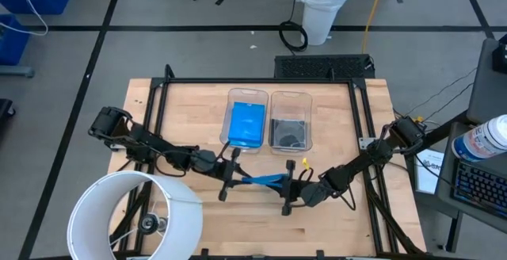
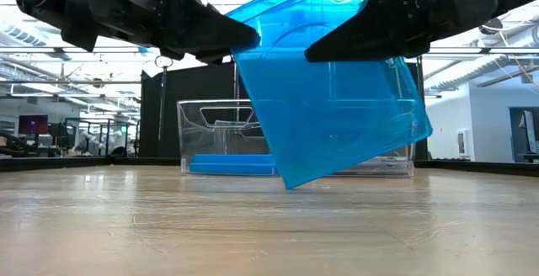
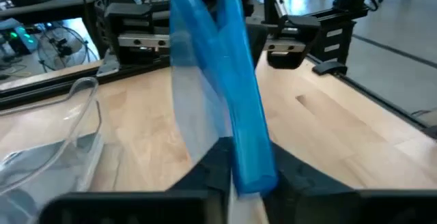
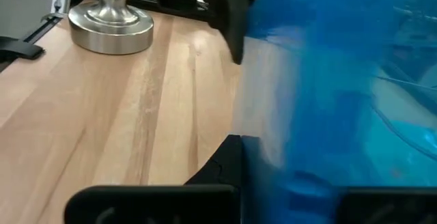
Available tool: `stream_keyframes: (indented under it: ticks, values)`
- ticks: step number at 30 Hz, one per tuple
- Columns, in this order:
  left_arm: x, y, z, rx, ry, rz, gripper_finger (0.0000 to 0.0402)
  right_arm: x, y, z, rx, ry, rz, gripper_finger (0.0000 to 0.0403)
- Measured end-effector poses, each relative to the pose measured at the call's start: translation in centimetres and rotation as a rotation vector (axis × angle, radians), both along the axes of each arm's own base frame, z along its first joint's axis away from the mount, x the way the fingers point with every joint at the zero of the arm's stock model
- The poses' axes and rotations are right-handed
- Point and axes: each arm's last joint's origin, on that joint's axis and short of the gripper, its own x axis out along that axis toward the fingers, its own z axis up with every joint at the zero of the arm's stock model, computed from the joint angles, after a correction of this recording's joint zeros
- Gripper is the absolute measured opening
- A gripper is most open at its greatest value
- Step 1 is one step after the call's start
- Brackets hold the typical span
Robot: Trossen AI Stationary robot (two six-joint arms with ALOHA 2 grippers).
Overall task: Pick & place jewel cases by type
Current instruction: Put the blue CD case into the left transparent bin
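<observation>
Blue jewel case [image 2: 337, 99] hangs tilted above the table [image 2: 269, 225] mid-frame, left tool [image 1: 225, 177] and right tool [image 1: 290, 193] each pinching an end, the blue-stocked bin [image 1: 247, 95] just above the left tool in the high view

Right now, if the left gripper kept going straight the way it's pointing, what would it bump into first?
The left gripper points across the table at the right gripper, with the blue jewel case held between them. It is already closed on that case, so going on would probably push the case into the right gripper.
</observation>
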Motion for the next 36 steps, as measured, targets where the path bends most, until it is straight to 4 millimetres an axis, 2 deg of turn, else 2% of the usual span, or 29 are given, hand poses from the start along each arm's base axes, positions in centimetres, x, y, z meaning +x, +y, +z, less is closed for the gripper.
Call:
stream_keyframes:
  ticks: [2,9,13,17,19,24,32,36]
  values:
    - [0.0,0.1,0.0,0.010,0.003,0.006,0.0040,0.0,0.1,0.0,-0.003,0.002,0.002,0.0002]
    - [0.0,0.1,-0.1,0.035,0.011,0.016,0.0037,-1.2,0.7,0.4,0.029,0.053,-0.006,0.0030]
    - [0.0,0.1,-0.1,0.048,0.009,0.010,0.0038,-3.4,1.3,2.1,0.066,0.048,-0.074,0.0058]
    - [0.0,0.1,-0.1,0.048,0.009,0.011,0.0038,-5.8,2.6,4.3,0.011,-0.027,-0.107,0.0093]
    - [0.0,0.0,-0.1,0.056,0.005,-0.014,0.0038,-6.3,3.1,5.0,0.010,-0.065,-0.106,0.0112]
    - [0.0,-0.1,0.0,0.071,-0.010,-0.010,0.0038,-6.2,3.1,4.6,0.001,-0.061,-0.125,0.0173]
    - [0.0,0.0,0.0,0.090,-0.019,0.010,0.0038,-5.7,2.7,4.3,0.077,-0.050,-0.116,0.0303]
    - [0.0,0.0,-0.1,0.109,-0.023,0.014,0.0038,-5.0,2.1,4.2,0.117,-0.030,-0.097,0.0343]
